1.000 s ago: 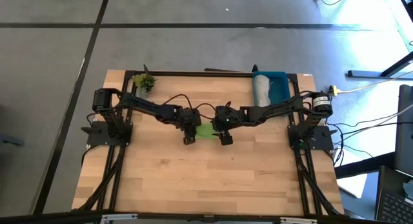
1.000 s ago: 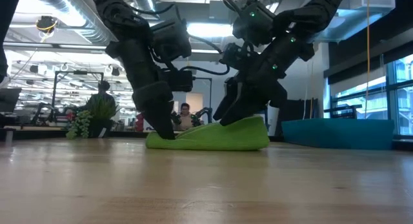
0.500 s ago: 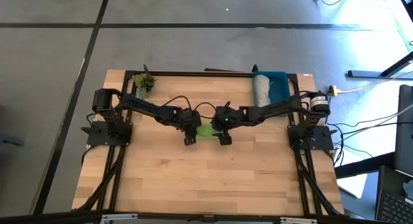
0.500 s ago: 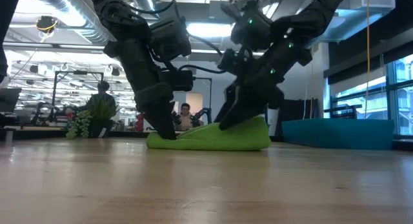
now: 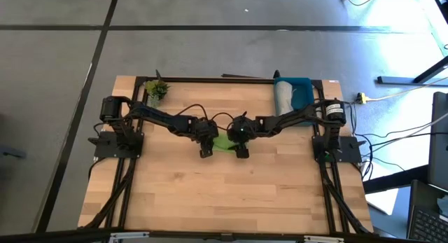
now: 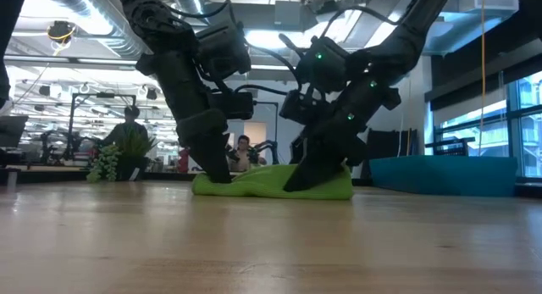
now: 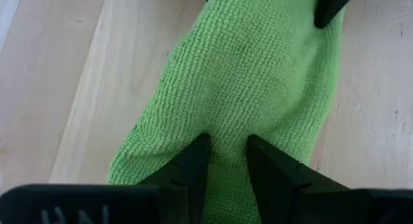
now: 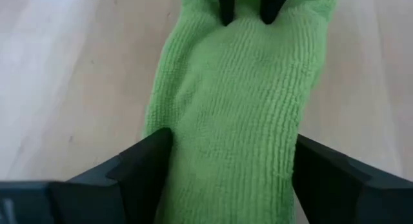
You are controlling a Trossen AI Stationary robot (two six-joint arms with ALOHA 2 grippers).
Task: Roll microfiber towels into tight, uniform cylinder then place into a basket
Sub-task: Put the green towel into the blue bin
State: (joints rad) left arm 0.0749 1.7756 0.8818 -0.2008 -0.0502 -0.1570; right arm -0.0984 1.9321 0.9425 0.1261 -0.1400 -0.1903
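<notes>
The right gripper [image 6: 313, 177] has come down over the green towel [image 6: 273, 183] near the left gripper [image 6: 218, 174]; its jaws are still open around the roll (so it looks not yet ready to lift). Farther off, the grey towel [image 5: 284, 96] lies in the basket [image 5: 305, 94].

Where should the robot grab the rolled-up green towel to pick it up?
Probably at its two ends, from above. The bright green microfiber towel lies as a long soft roll on the wooden table, so one middle grip would let it sag or unroll. The left claw pinches a narrow fold at one end; the right claw straddles the other end's full width.
</notes>
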